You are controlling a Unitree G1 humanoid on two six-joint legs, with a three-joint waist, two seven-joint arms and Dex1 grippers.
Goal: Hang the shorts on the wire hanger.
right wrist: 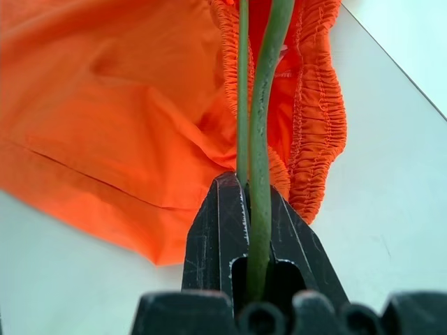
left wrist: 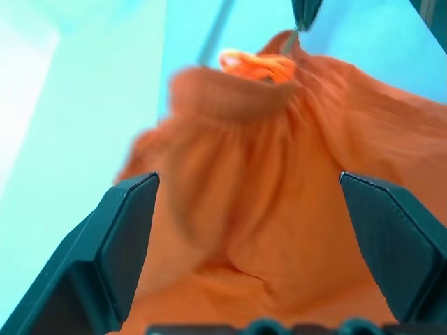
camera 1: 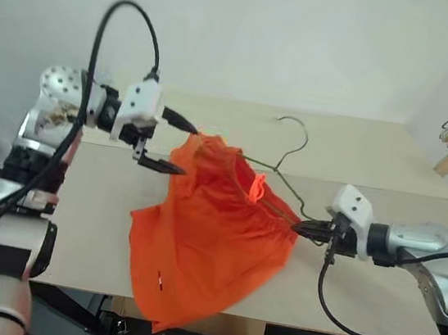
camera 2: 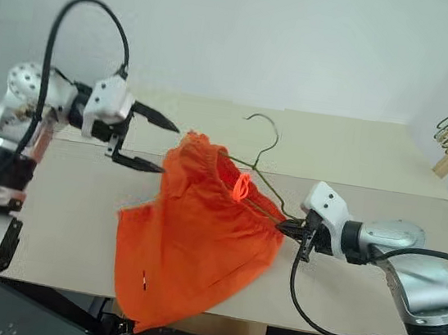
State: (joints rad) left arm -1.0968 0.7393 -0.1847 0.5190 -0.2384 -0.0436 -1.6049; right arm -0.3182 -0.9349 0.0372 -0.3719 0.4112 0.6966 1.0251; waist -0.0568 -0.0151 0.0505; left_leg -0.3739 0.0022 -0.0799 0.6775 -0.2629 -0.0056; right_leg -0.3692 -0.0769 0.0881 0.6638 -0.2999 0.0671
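1. The right gripper (camera 2: 289,225) has its jaws closed on the wire hanger (camera 2: 264,166), at the corner of the wire that lies nearest to it; in the right wrist view the wire runs straight out between the two black fingers.
2. The hanger's hook points away toward the far part of the pale worktop (camera 2: 358,152).
3. The shorts (camera 2: 194,234) hang on the hanger, with the gathered waistband threaded over the wire, and the lower part of the cloth spreads on the worktop and reaches over its near edge.
4. The left gripper (camera 2: 151,140) is held above the worktop just beside the upper end of the waistband, with the jaws wide open and nothing between them, not touching the cloth.
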